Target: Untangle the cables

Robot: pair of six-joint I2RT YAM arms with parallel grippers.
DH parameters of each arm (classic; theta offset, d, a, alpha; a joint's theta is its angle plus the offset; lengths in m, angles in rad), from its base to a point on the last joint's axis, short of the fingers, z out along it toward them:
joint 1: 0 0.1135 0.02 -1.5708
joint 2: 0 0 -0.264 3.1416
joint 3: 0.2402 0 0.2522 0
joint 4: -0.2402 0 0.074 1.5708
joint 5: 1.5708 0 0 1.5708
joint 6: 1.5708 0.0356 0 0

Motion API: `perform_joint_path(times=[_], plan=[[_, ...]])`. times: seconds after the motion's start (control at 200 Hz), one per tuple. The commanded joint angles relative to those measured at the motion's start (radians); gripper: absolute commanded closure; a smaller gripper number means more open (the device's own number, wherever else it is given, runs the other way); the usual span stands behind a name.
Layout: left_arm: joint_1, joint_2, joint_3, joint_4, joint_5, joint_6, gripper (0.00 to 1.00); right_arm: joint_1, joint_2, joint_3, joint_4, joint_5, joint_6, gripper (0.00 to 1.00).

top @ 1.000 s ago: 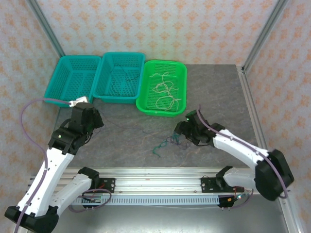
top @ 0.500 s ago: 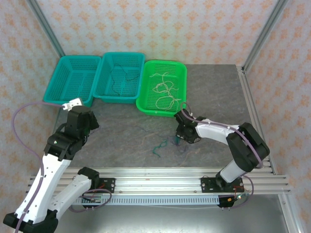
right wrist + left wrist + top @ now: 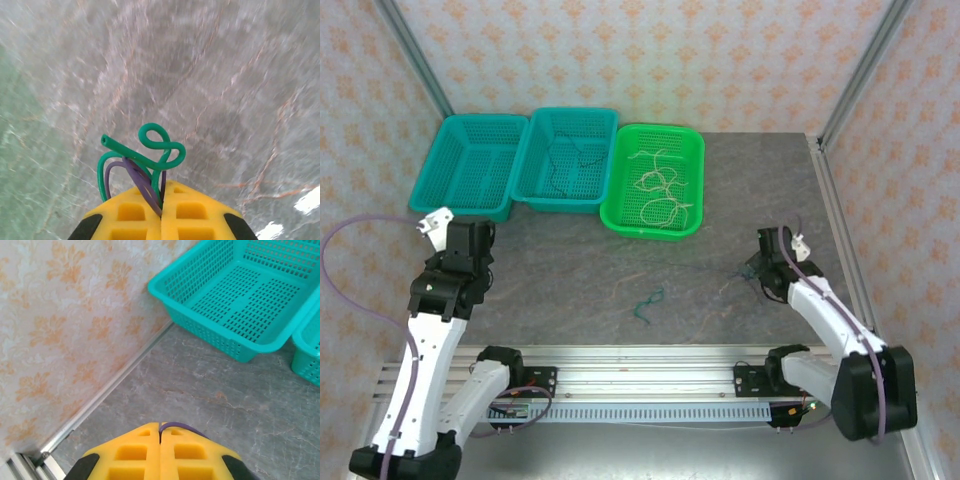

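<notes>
Pinching a green cable and a purple cable together, my right tool is pressing its yellow fingers shut on both; the green one is curling into a small loop just above the tips, and the purple one is bending out to the left beside it; seen from above, this tool is hanging over the right side of the grey bench, well apart from everything else; my left tool is sitting far over on the left side, near the wall, with its fingers pressed together too; a thin purple strand is coming out of the seam at the tips and arcing over the right-hand finger, so I am reading it as pinched there; a loose teal squiggle is lying on the bench between my two arms, touching neither tool; at the far edge three baskets are standing side by side; cream cables are lying tangled in the green basket; dark cables are resting in the middle teal basket; the left teal basket is standing just ahead of my left tool.
</notes>
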Motion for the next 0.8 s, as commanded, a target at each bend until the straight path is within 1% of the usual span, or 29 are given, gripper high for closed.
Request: perform_joint_path(times=[0.0, 0.085, 0.155, 0.175, 0.23, 0.28, 0.31, 0.33, 0.45, 0.556, 0.581, 0.626, 0.661, 0.741, 0.791], plan=[[0.048, 0.018, -0.063, 0.04, 0.188, 0.008, 1.0, -0.04, -0.032, 0.035, -0.072, -0.005, -0.081, 1.0], [0.048, 0.05, -0.129, 0.107, 0.399, 0.003, 1.0, -0.04, -0.016, 0.052, -0.051, -0.148, -0.073, 1.0], [0.046, 0.074, -0.215, 0.209, 0.597, -0.031, 1.0, -0.037, -0.016, 0.063, -0.016, -0.273, -0.068, 1.0], [0.046, 0.077, -0.246, 0.243, 0.64, -0.047, 1.0, -0.035, -0.021, 0.067, -0.007, -0.305, -0.062, 1.0], [0.043, 0.084, -0.323, 0.337, 0.723, -0.09, 0.94, -0.028, -0.034, 0.083, 0.024, -0.377, -0.049, 1.0], [0.039, 0.085, -0.38, 0.411, 0.759, -0.111, 0.88, -0.022, -0.046, 0.108, 0.031, -0.412, -0.04, 1.0], [0.038, 0.085, -0.406, 0.444, 0.765, -0.112, 0.85, -0.018, -0.053, 0.126, 0.031, -0.428, -0.039, 1.0], [0.038, 0.087, -0.418, 0.459, 0.765, -0.139, 0.82, -0.014, -0.057, 0.141, 0.028, -0.439, -0.039, 1.0], [0.038, 0.097, -0.43, 0.473, 0.757, -0.143, 0.73, -0.002, -0.062, 0.214, 0.003, -0.482, -0.045, 1.0], [0.03, 0.091, -0.374, 0.426, 0.775, -0.122, 0.51, 0.017, -0.062, 0.274, -0.023, -0.524, -0.059, 1.0], [0.021, 0.086, -0.355, 0.413, 0.786, -0.087, 0.47, 0.025, -0.062, 0.289, -0.028, -0.534, -0.062, 1.0], [-0.015, 0.073, -0.314, 0.405, 0.814, -0.056, 0.43, 0.035, -0.062, 0.309, -0.029, -0.549, -0.062, 1.0], [-0.066, 0.06, -0.285, 0.42, 0.834, -0.036, 0.4, 0.045, -0.06, 0.326, -0.029, -0.562, -0.058, 1.0], [-0.248, 0.036, -0.232, 0.512, 0.862, 0.003, 0.33, 0.064, -0.053, 0.364, -0.012, -0.601, -0.036, 1.0], [-0.373, 0.036, -0.208, 0.578, 0.855, 0.033, 0.29, 0.07, -0.045, 0.388, 0.002, -0.628, -0.017, 1.0]])
